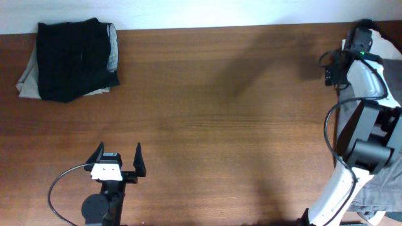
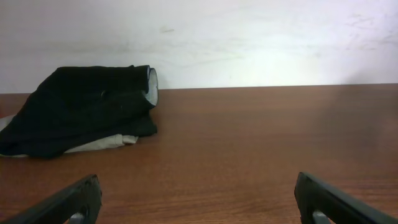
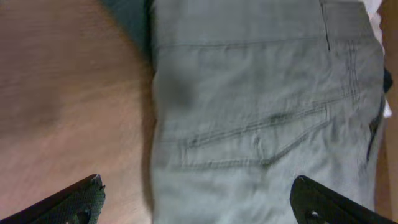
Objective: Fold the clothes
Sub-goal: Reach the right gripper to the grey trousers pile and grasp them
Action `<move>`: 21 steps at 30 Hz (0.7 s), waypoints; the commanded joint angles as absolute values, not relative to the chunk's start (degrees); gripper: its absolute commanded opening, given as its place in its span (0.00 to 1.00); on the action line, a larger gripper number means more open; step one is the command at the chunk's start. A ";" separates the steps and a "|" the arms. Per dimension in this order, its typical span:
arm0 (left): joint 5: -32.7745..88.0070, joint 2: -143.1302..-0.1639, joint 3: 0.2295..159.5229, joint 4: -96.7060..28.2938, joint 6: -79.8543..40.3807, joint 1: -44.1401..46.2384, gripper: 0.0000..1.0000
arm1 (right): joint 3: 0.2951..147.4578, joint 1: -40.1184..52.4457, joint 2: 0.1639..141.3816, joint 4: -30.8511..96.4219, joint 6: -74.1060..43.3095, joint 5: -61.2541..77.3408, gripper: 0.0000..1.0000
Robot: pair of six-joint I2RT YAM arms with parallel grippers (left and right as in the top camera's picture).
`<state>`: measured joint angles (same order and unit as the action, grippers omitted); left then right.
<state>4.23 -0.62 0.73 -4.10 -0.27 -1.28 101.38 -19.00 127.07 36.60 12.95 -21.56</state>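
A folded pile of clothes [image 1: 72, 59] lies at the far left corner of the surface [image 1: 220, 125]; trousers [image 3: 261, 124] lie at its near right edge, well apart.

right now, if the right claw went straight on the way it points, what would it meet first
Most likely the grey trousers, which lie straight ahead of the open right claw in the right wrist view. Nothing shows in between, though depth is unclear.

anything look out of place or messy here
Nothing damaged or spilled. The black garment sits askew on the beige garment beneath it, so the stack's edges don't line up. Grey trousers lie at the far right.
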 commanded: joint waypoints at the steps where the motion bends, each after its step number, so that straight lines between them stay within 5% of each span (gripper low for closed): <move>1: 4.21 -0.36 0.51 -4.36 -0.23 -1.56 0.99 | 104.22 -19.44 130.30 32.99 13.30 -20.18 0.99; 21: 4.21 -0.36 0.51 -4.36 -0.23 -1.56 0.99 | 104.16 -21.56 136.46 25.89 14.37 -21.67 0.96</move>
